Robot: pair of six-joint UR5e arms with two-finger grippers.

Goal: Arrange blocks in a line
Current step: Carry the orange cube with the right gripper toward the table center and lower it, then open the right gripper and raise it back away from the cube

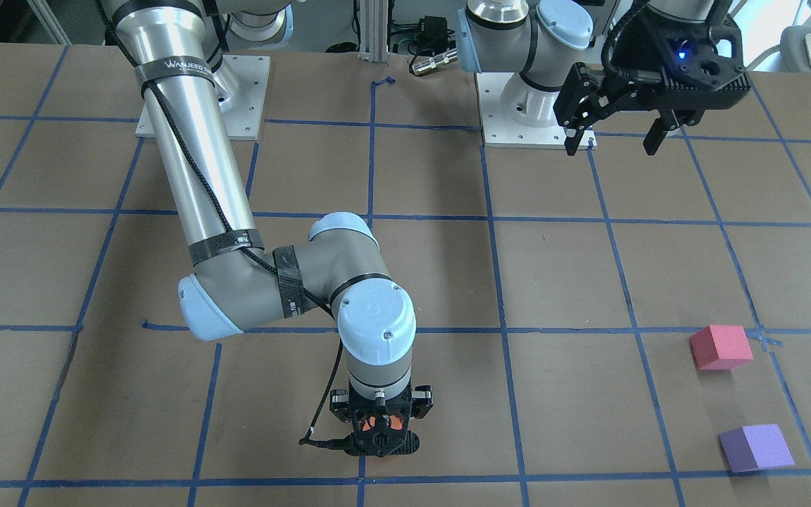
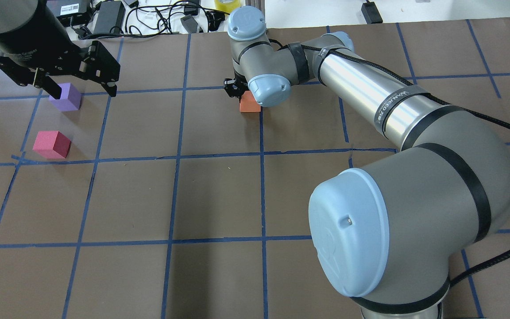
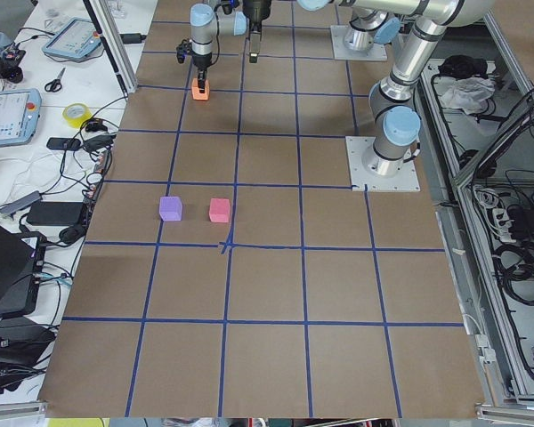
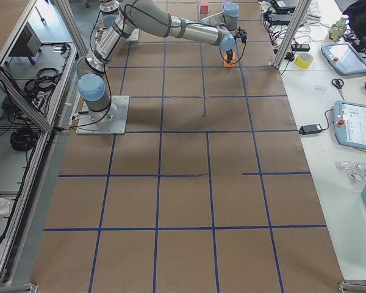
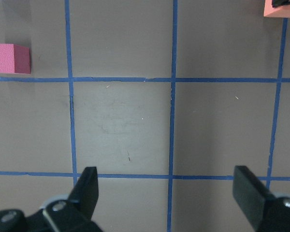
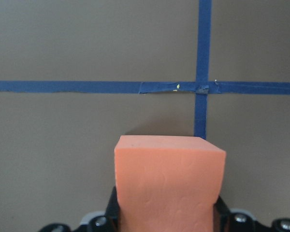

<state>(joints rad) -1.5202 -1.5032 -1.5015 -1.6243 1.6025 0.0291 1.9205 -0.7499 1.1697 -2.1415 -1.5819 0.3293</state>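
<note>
My right gripper (image 1: 381, 427) points straight down and is shut on the orange block (image 2: 250, 104), low over the table near a blue tape crossing. The right wrist view shows the orange block (image 6: 169, 179) between the jaws. The pinkish-red block (image 1: 721, 347) and the purple block (image 1: 756, 447) sit apart on the table, far to my left. My left gripper (image 2: 83, 92) is open and empty, held high above the table. In the overhead view it overlaps the purple block (image 2: 66, 97), with the pinkish-red block (image 2: 52, 144) nearer to me.
The brown table (image 2: 219, 195) is marked with a blue tape grid. The arm base plates (image 1: 201, 98) stand at the robot's side. Cables, tape and tablets (image 3: 9, 111) lie on a side bench beyond the table's far edge.
</note>
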